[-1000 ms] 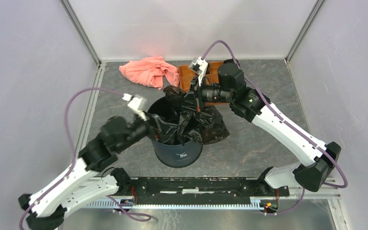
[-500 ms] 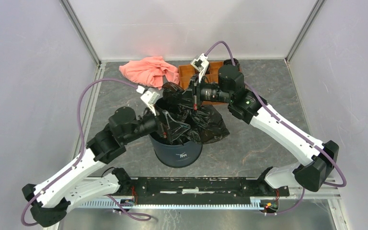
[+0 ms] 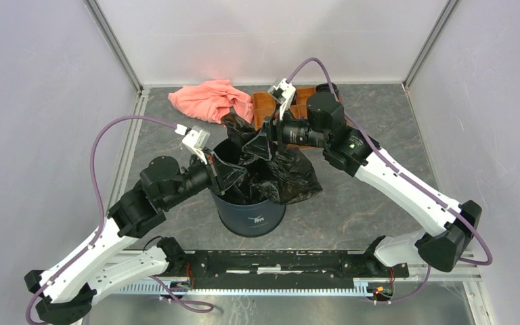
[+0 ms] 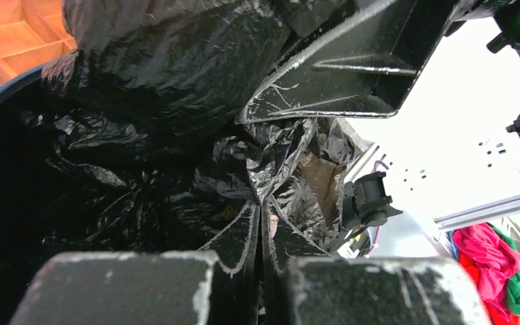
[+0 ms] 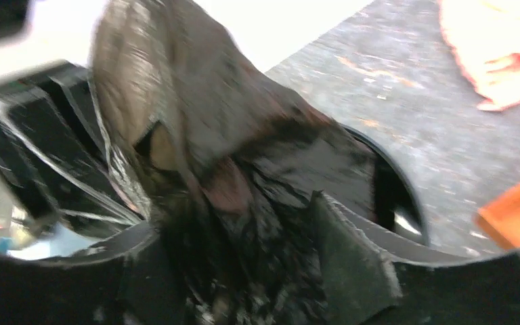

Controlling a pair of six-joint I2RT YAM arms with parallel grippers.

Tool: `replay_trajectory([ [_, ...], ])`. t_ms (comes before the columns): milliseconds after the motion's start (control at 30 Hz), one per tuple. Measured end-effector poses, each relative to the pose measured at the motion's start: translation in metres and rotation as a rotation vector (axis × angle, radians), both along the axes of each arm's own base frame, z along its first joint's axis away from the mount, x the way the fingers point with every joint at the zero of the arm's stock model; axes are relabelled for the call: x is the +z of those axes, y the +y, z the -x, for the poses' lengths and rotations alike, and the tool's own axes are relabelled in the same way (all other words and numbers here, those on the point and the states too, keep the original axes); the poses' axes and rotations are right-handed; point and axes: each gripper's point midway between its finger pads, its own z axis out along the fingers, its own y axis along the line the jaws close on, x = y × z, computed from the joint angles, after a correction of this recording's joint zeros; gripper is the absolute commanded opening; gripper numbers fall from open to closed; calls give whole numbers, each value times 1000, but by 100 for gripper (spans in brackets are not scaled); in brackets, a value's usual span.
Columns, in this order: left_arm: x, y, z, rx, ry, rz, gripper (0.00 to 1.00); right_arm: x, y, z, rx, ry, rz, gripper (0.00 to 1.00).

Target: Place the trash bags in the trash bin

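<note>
The round dark trash bin point(image 3: 249, 211) stands in the middle of the table. A wrinkly black trash bag point(image 3: 288, 177) lies partly inside it and spills over the far right rim. My left gripper point(image 3: 227, 175) reaches over the bin's left rim and is shut on a fold of the bag point(image 4: 176, 135), its fingertips point(image 4: 252, 227) pressed together on the film. My right gripper point(image 3: 261, 139) hovers over the far rim with jaws spread. In the blurred right wrist view, loose bag film point(image 5: 244, 203) hangs between the fingers of that gripper point(image 5: 237, 264).
A salmon-pink cloth point(image 3: 210, 100) lies at the back left of the bin. An orange compartment tray point(image 3: 265, 105) sits behind the right arm. Metal frame rails run along the enclosure walls.
My left gripper came in over the bin's rim, closed on the bag, then drew back a little. My right gripper opened its jaws and let go of the film.
</note>
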Motion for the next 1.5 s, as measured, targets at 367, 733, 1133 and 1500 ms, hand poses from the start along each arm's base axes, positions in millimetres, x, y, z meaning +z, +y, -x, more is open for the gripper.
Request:
replay_trajectory([
  [367,20,31,16,62,-6,91,2,12,-89,25,-107,-405,191,98],
  [733,0,64,16,207,77,45,2,-35,-93,23,-72,-448,290,98],
  [1133,-58,86,14,327,190,-39,2,-53,-56,21,-94,-289,236,67],
  [1500,-61,39,-18,295,172,28,2,-78,-81,-28,-380,-198,286,58],
])
